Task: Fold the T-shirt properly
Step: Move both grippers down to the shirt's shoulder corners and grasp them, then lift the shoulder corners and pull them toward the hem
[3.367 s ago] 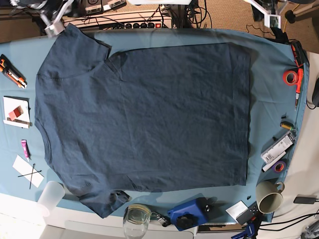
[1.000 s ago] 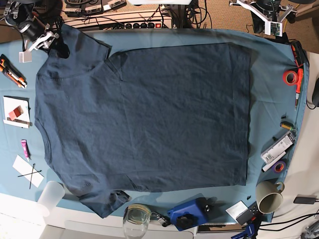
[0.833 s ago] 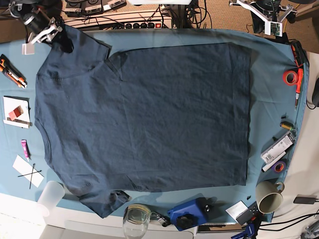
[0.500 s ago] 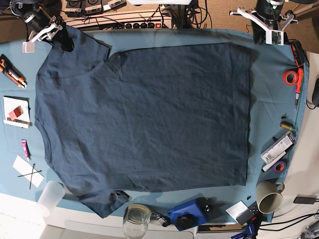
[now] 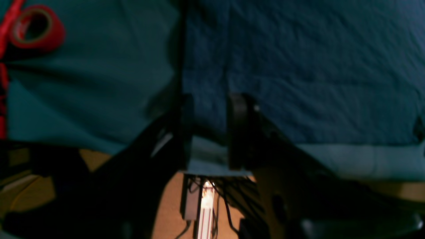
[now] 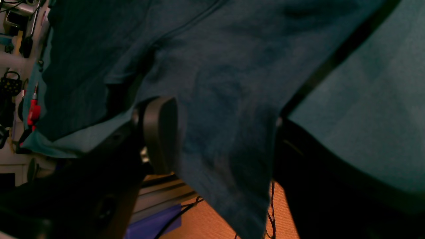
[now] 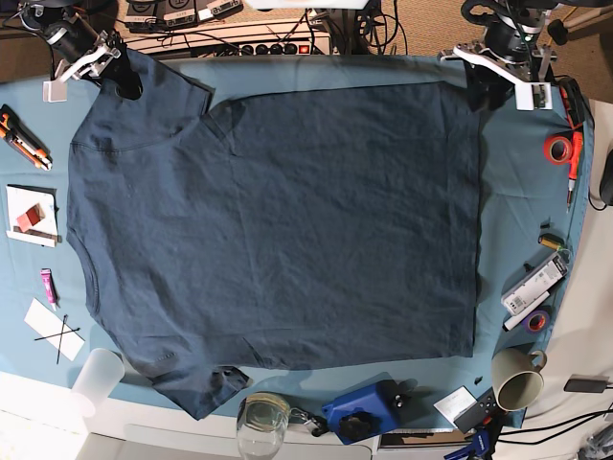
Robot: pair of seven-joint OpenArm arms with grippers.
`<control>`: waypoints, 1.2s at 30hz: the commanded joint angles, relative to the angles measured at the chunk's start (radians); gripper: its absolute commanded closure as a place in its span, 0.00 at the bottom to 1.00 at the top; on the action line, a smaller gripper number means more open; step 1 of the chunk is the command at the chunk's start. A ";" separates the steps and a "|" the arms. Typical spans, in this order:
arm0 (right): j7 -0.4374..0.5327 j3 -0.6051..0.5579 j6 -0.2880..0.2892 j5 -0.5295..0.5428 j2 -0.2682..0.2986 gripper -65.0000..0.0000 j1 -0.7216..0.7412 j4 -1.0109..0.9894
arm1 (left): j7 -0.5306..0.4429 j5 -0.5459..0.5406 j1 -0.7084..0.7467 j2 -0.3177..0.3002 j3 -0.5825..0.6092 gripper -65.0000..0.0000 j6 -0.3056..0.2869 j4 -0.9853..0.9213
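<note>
Opening grasp: T-shirt [image 7: 278,220] flat; right gripper [image 6: 219,139] apart astride sleeve, left gripper [image 5: 207,132] apart over hem corner; next, close and lift.

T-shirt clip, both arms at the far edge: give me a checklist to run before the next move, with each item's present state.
1. T-shirt lies flat: ok.
2. Right gripper open with sleeve cloth between its fingers: ok.
3. Left gripper open over the hem corner: ok.
4. Left grip closed on cloth: not ok.
5. Red tape roll clear of the shirt: ok.
6. Glass touching the near sleeve: cannot tell.
</note>
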 commanded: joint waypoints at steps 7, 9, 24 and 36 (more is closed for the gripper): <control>-0.149 -0.013 -0.044 -0.139 0.007 0.46 -0.020 -0.013 | 0.018 -0.067 -0.074 -0.003 -0.002 0.72 -0.060 -0.141; -0.155 -0.013 -0.044 -0.138 0.016 0.46 -0.020 -0.013 | 0.017 -0.067 -0.092 -0.003 -0.002 0.72 -0.060 -0.169; -0.176 -0.013 -0.044 -0.138 0.020 0.46 -0.020 -0.013 | 0.099 -0.199 -0.172 -0.003 -0.148 0.72 -0.099 -0.344; -0.175 -0.013 -0.044 -0.126 0.020 0.46 -0.020 -0.013 | 0.190 -0.402 -0.215 0.003 -0.138 0.72 -0.217 -0.454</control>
